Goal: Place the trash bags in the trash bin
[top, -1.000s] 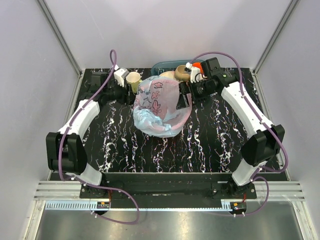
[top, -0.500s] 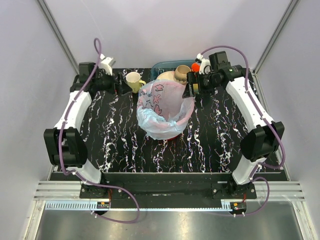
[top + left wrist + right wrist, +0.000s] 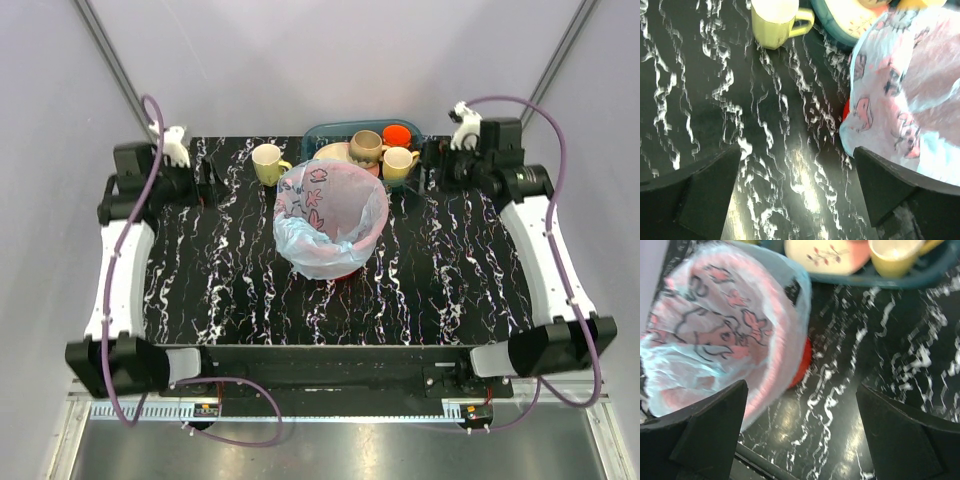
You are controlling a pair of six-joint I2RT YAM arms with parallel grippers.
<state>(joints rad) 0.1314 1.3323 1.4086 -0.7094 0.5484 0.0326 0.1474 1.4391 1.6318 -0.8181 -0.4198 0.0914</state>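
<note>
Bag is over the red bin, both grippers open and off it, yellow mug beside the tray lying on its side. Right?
No: the top view shows the yellow mug standing upright. The rest holds: the bag is over the red bin; left gripper and right gripper are open, off it.

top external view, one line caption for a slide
Blue trash bag lines the red bin; left gripper and right gripper open, apart from it.
</note>
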